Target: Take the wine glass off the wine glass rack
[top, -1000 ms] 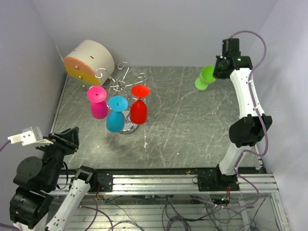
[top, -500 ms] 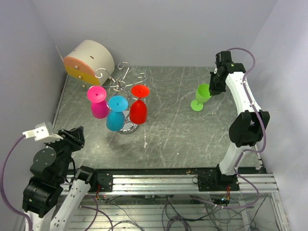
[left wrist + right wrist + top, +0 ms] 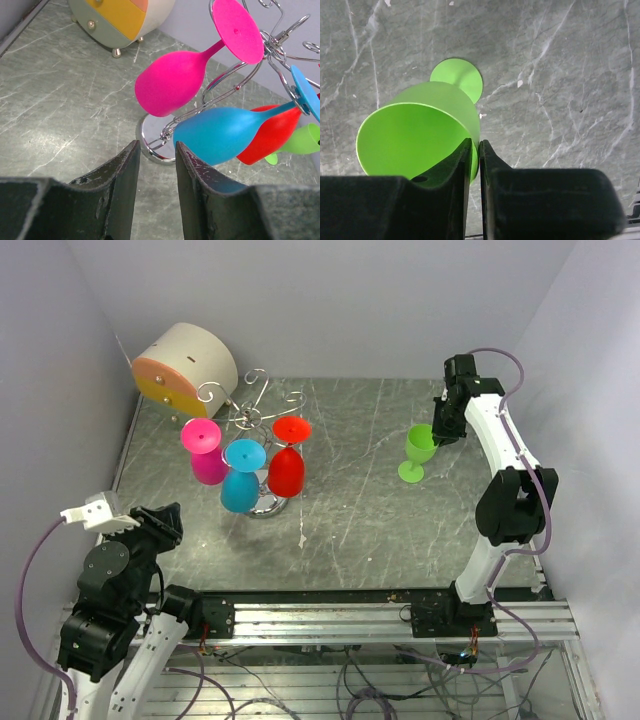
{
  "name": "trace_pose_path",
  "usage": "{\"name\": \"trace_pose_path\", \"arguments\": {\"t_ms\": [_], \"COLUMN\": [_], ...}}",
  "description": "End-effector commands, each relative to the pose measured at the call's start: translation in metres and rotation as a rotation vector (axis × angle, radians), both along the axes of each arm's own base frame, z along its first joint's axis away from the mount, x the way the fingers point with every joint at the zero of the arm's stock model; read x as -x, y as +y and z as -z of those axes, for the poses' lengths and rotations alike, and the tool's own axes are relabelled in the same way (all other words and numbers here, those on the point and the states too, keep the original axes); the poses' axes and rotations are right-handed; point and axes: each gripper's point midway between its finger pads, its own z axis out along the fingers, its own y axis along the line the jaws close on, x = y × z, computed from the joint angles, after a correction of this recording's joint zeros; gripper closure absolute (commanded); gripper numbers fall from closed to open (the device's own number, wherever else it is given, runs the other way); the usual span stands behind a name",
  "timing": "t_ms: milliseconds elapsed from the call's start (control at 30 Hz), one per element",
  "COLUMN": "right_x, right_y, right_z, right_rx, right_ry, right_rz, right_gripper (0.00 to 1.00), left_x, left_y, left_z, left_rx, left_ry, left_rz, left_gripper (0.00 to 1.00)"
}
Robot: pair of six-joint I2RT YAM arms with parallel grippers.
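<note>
Starting at the near-left corner, you have the left arm (image 3: 120,575). The left jaws stand open with nothing between them, pointed across the counter (image 3: 350,520) toward the stand.

Item, mid-left: wine glass rack (image 3: 262,400). It is silver wire with curled hook arms, and its round shiny base (image 3: 150,145) sits flat on the counter. Three glasses hang from it by their feet, bowls down:
- blue glass (image 3: 240,490), nearest you;
- red glass (image 3: 287,472), just beside the blue one, on its right;
- pink glass (image 3: 207,467), on the left side of the rack.

Item, right side, a little farther back: green wine glass (image 3: 420,444). It is off the rack and well apart from it, upright, and you see its foot on the counter.

Item: right arm (image 3: 510,455), reaching over the green wine glass from behind. The right jaws straddle the rim, one finger inside the bowl and one outside, with the thin wall between them. You cannot tell from the wrist view whether they pinch the wall or stand just clear of it.

Item, far-left corner: beige drum (image 3: 190,355) with an orange face, on small feet near the rack's hooks.
</note>
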Motion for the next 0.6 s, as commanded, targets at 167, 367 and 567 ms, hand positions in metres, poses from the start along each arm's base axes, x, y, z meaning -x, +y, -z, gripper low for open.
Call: {"name": "trace_pose_path", "arguments": {"t_ms": [167,367,567], "right_x": [-0.001,0.013,0.060], "right_y": [-0.003,0.048,0.154], "right_z": [-0.058,-0.142,-0.219], "right_rx": [-0.001,-0.277,-0.874], "right_ry": [-0.184,-0.401,-0.534], "right_rz": [0.023,-0.073,-0.333], "right_gripper": [0.82,0.64,0.67], "left_x": [0.000,0.002,0.003], "left_y": [0.005,0.007,0.008], "left_z": [-0.010,-0.010,-0.010], "left_rx": [0.038,0.047,0.051], "left_ry": [-0.048,-0.055,-0.054], "left_rz": [-0.035,-0.041,-0.050], "left_gripper": [0.55,0.56,0.56]}}
